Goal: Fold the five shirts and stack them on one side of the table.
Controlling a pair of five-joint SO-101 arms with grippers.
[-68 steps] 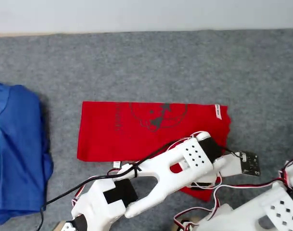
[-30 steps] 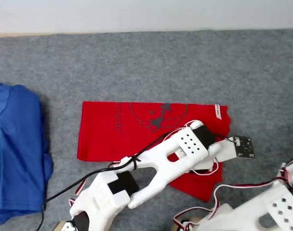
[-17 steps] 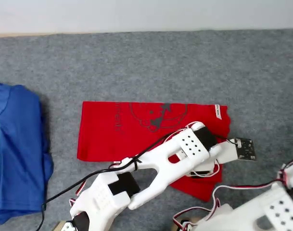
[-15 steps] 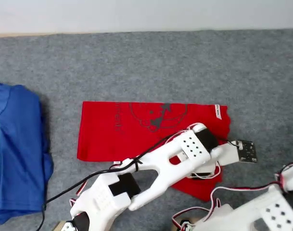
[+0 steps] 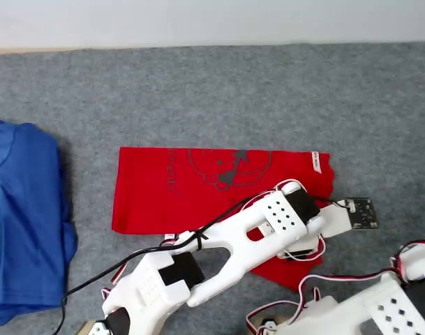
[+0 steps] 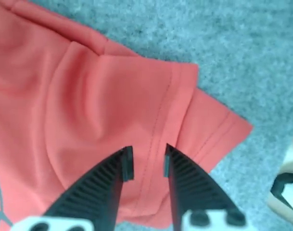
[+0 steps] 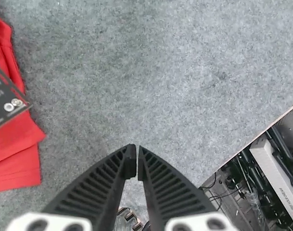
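Observation:
A red shirt, folded into a long band, lies across the middle of the grey table. My left arm stretches over the shirt's near right corner. In the left wrist view my left gripper is open by a narrow gap, just above a stitched hem of the red shirt, and the seam runs flat between the fingers. My right gripper is shut with nothing in it, over bare carpet to the right of the red shirt. A stack of blue shirts sits at the left side.
The grey carpet-like table top stretches behind the shirt. The right arm's white body fills the near right corner. In the right wrist view the table edge ends beside cables and gear below it. The left arm's camera board overhangs the shirt.
The left arm has shifted slightly away from the near edge. The right arm has drawn back toward the near edge. The red shirt has not moved.

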